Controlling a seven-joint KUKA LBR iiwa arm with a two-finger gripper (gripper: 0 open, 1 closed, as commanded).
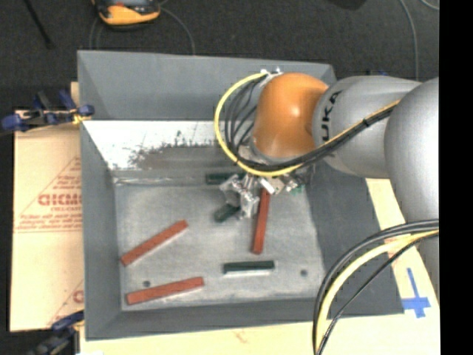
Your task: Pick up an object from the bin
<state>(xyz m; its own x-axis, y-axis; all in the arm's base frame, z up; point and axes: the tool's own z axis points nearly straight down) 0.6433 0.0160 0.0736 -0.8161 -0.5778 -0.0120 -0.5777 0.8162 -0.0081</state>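
Hanging jaws overlap the near-upright red stick [259,234].

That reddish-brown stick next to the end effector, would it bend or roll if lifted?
The reddish-brown stick looks straight and flat-faced, so it is probably stiff and unlikely to roll. Long and thin, it may tilt if gripped near one end.

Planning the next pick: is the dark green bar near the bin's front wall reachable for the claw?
Probably yes: the dark green bar lies flat, apart from the nearest red stick.
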